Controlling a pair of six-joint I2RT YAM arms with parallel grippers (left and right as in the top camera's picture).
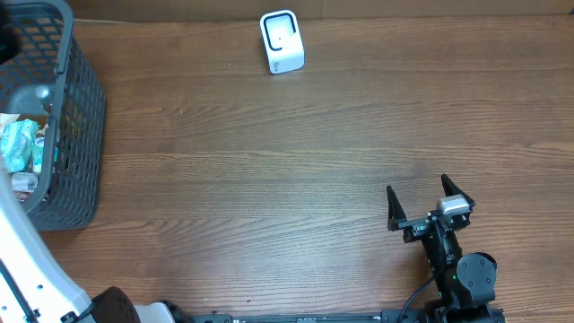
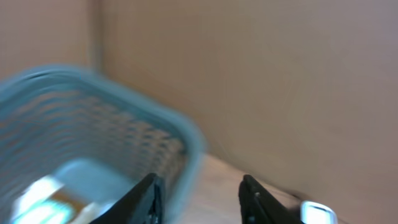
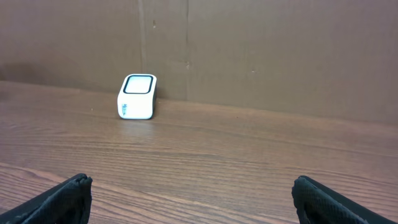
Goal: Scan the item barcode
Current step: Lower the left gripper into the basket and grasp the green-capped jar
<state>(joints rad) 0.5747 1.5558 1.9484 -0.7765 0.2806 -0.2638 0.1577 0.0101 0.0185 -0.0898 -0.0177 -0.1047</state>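
Several packaged items [image 1: 20,148] lie in a grey mesh basket [image 1: 81,135] at the table's left edge; they show as a blurred pale shape [image 2: 43,196] in the left wrist view. My left gripper [image 2: 199,182] hovers over the basket's rim [image 2: 186,140], jaws partly apart with nothing between them. The white barcode scanner [image 1: 282,41] stands at the table's far edge, window up, and appears again [image 3: 137,96] in the right wrist view. My right gripper [image 1: 420,205] is held above the table at the front right, open and empty [image 3: 193,199], pointing at the scanner.
The left arm's white link [image 1: 27,260] crosses the front left corner beside the basket. A brown wall [image 3: 249,50] rises right behind the scanner. Bare wooden tabletop [image 1: 269,179] lies between basket, scanner and right gripper.
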